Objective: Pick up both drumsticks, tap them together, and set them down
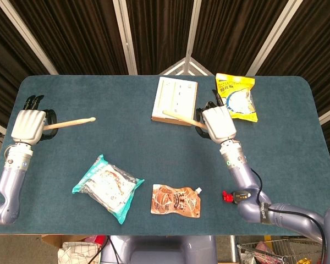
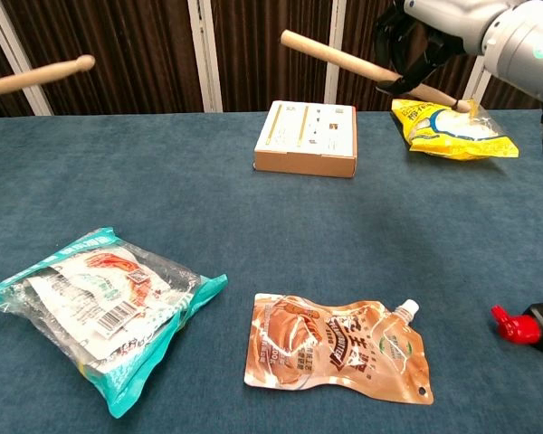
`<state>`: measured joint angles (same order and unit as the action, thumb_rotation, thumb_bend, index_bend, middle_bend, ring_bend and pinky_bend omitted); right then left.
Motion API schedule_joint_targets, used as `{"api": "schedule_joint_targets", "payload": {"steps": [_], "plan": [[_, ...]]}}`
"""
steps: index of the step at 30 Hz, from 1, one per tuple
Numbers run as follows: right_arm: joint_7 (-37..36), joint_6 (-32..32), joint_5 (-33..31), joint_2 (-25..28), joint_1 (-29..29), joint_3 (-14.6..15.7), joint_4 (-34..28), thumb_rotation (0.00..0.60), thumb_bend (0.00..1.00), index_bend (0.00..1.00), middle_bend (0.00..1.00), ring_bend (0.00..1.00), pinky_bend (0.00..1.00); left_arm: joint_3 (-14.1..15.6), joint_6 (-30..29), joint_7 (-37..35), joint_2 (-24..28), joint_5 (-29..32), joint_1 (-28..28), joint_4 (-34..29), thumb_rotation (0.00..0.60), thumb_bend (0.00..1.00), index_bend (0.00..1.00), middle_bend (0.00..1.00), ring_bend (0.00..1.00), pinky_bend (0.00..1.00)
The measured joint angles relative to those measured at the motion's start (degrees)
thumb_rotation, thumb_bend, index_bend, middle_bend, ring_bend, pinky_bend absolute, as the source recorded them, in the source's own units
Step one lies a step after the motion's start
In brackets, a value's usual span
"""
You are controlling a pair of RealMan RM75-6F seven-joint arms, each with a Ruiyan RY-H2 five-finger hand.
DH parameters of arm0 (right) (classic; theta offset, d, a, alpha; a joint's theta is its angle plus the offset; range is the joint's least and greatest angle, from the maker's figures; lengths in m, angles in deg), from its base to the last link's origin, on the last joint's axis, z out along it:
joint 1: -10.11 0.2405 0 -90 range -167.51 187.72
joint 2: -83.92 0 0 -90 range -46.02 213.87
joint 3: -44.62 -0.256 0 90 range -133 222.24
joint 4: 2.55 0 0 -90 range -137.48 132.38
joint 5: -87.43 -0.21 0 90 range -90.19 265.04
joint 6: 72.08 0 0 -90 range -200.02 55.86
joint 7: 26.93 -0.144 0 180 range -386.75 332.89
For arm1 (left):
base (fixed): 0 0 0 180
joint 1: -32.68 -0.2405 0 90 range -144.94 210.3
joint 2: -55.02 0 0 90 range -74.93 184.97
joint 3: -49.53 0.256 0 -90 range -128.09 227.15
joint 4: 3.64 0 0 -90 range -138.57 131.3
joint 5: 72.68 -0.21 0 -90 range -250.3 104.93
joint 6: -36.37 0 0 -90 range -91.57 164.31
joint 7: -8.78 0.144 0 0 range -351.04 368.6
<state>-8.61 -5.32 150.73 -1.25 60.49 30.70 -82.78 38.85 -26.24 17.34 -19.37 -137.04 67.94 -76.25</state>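
My left hand (image 1: pixel 28 124) is out at the far left edge of the table, gripping a wooden drumstick (image 1: pixel 69 122) whose tip points right. In the chest view only that stick's tip end (image 2: pixel 36 76) shows at the upper left. My right hand (image 1: pixel 218 122) hovers right of the cardboard box, holding the other drumstick (image 1: pixel 181 117), which points left over the box's corner. The chest view shows this hand (image 2: pixel 414 45) at the top right with its stick (image 2: pixel 344 61) slanting up to the left. The two sticks are far apart.
A flat cardboard box (image 1: pixel 175 100) lies at back centre. A yellow snack bag (image 1: pixel 236 97) lies at back right, a teal-edged packet (image 1: pixel 109 186) front left, a brown spouted pouch (image 1: pixel 176 200) front centre. A red-capped dark object (image 2: pixel 523 326) shows at the chest view's right edge.
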Motion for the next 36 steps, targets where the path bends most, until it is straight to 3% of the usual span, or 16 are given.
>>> {"api": "schedule_joint_targets", "payload": {"steps": [9, 15, 26, 32, 36], "plan": [[0.8, -1.8, 2.9, -5.9, -0.3, 2.8, 7.9, 0.600, 0.45, 0.76, 0.66, 0.37, 0.00, 1.9, 5.9, -0.2, -10.6, -1.0, 2.0, 19.2, 0.600, 0.42, 0.59, 0.55, 0.08, 0.00], [1.4, -4.1, 3.8, -10.5, -0.1, 4.0, 13.9, 0.600, 0.45, 0.76, 0.66, 0.37, 0.00, 2.6, 9.0, -0.6, -16.6, -2.2, 3.3, 27.8, 0.600, 0.42, 0.58, 0.54, 0.08, 0.00], [0.2, -9.3, 3.9, -19.0, 0.2, 4.8, 26.4, 0.600, 0.45, 0.76, 0.66, 0.37, 0.00, 2.3, 9.3, -8.1, -22.2, -5.2, 4.4, 34.6, 0.600, 0.42, 0.58, 0.54, 0.08, 0.00], [-2.3, -11.3, 5.1, -23.4, 0.8, 4.7, 33.6, 0.600, 0.45, 0.76, 0.66, 0.37, 0.00, 4.0, 7.2, -12.7, -23.9, -10.3, 4.7, 37.9, 0.600, 0.42, 0.58, 0.51, 0.08, 0.00], [-4.1, -12.5, 6.0, -25.6, 1.3, 4.2, 36.9, 0.600, 0.45, 0.74, 0.65, 0.37, 0.00, 5.8, 7.3, -13.6, -24.4, -12.3, 4.3, 39.3, 0.600, 0.42, 0.51, 0.43, 0.04, 0.00]]}}
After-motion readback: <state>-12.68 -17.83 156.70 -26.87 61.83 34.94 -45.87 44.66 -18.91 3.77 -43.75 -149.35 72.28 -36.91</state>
